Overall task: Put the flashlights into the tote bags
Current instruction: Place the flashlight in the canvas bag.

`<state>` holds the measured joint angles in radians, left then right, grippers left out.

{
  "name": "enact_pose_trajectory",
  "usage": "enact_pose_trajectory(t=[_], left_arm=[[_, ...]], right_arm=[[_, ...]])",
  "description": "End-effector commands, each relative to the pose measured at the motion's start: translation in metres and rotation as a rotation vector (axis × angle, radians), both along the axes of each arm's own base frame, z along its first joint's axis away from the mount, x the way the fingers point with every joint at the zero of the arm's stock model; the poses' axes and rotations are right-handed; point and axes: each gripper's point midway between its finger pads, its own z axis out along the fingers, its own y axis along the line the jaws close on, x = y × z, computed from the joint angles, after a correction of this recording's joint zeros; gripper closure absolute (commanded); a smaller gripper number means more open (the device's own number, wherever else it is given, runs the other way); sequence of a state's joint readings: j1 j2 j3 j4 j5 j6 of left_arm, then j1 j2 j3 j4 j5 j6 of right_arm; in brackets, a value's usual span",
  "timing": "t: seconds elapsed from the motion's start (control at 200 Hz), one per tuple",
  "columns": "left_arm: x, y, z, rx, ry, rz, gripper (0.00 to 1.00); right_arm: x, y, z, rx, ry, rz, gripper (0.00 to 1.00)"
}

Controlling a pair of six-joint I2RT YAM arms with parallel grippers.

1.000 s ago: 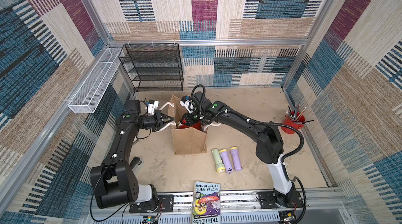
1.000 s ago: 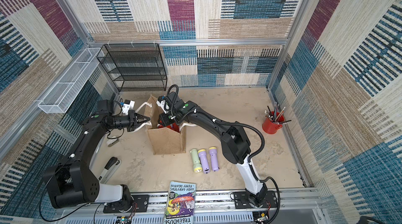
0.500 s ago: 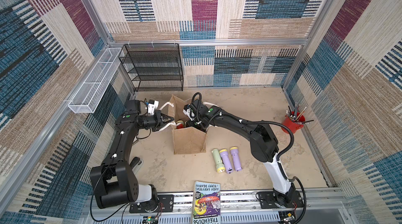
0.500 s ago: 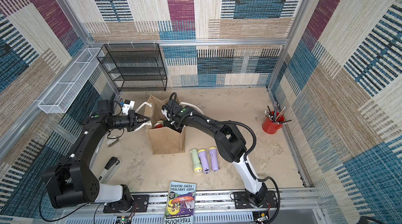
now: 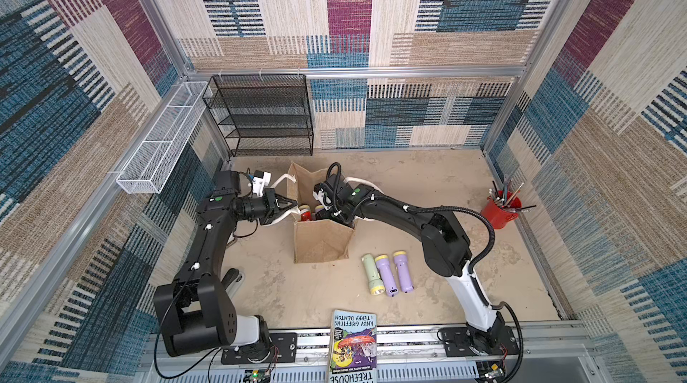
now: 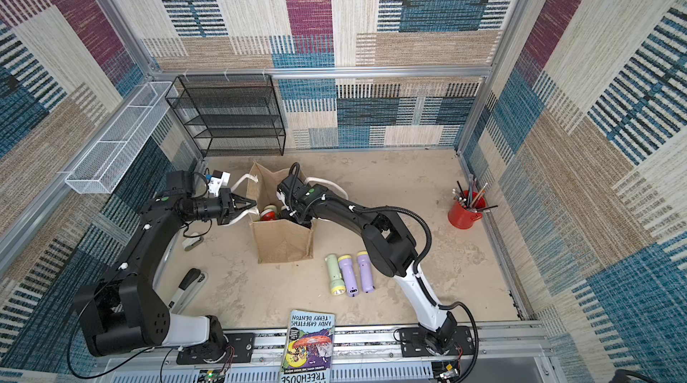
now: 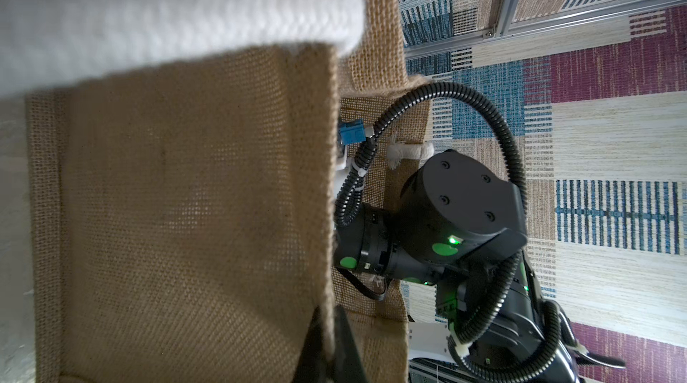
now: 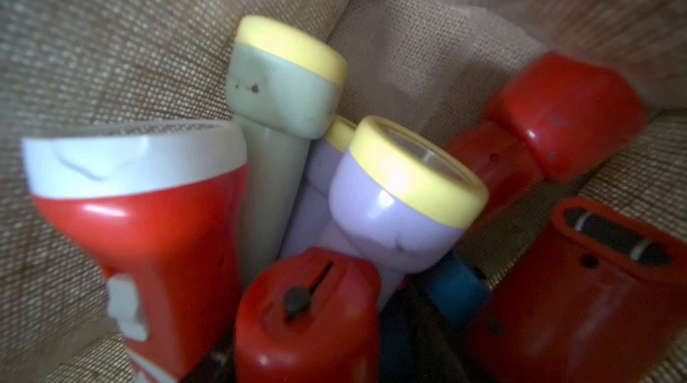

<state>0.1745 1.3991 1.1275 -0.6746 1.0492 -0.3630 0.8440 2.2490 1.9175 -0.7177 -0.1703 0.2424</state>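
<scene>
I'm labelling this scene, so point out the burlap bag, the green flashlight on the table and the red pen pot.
burlap bag point(image 5: 321, 245): in a top view, front panel.
green flashlight point(image 5: 370, 269): in a top view, handle.
red pen pot point(image 5: 496, 217): in a top view, outer wall.

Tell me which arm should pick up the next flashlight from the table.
Right. The left gripper is shut on the tote bag rim, holding it open; the three flashlights lie on the table nearer the right arm.
</scene>
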Motion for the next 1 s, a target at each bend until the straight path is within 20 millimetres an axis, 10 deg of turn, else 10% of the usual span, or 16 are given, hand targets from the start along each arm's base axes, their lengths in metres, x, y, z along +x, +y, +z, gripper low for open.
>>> enact_pose_trajectory(t=[0.0, 0.611, 0.997], left_arm=[[0.002, -0.001, 0.004, -0.004, -0.026, -0.008, 1.0], [0.003, -0.004, 0.005, -0.044, -0.017, -0.021, 1.0], [0.003, -0.005, 0.005, -0.053, -0.015, -0.024, 1.0]], right_arm=[[-0.002, -0.013, 0.002, -0.056, 0.001, -0.022, 0.4], [-0.009, 0.009, 0.133, 0.156, -0.12, 0.103, 0.23], [-0.018, -0.067, 0.215, 0.179, -0.336, -0.113, 0.24]])
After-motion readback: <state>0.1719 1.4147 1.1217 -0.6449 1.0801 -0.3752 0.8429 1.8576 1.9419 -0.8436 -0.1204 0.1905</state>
